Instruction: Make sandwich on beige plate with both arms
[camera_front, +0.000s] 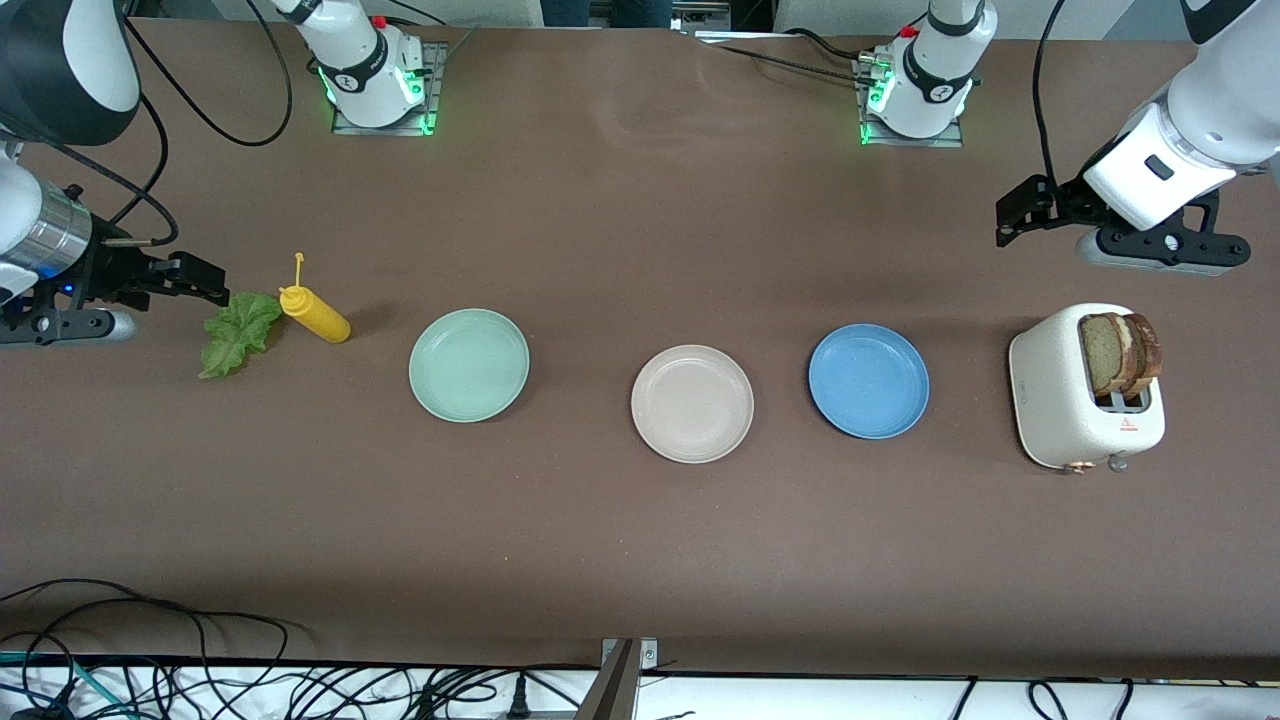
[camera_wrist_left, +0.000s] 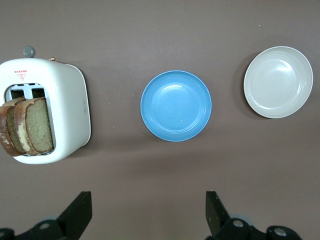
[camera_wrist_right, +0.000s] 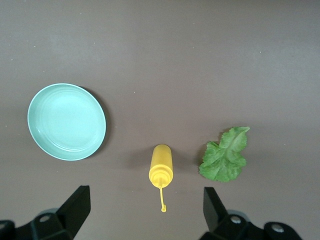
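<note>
Left gripper: its two fingers are spread wide. It holds nothing and touches nothing. It hangs in the air over the bare table at the left arm's end, above the spot just past the toaster.

Right gripper: its fingers are spread wide too. It holds nothing. It hangs over the table at the right arm's end, high up.

Beige plate: it sits flat on the brown table in the middle of the row, between the mint green plate and the blue plate. Nothing is on it.

Bread slices: two brown-crusted slices stand up in the slots of the white toaster, beside the blue plate at the left arm's end.

Lettuce leaf: it lies flat on the table, just beside the yellow bottle.

Yellow bottle: it stands upright between the lettuce leaf and the mint green plate.

Writing: the toaster has a small red mark on top. The words are too small to read.
</note>
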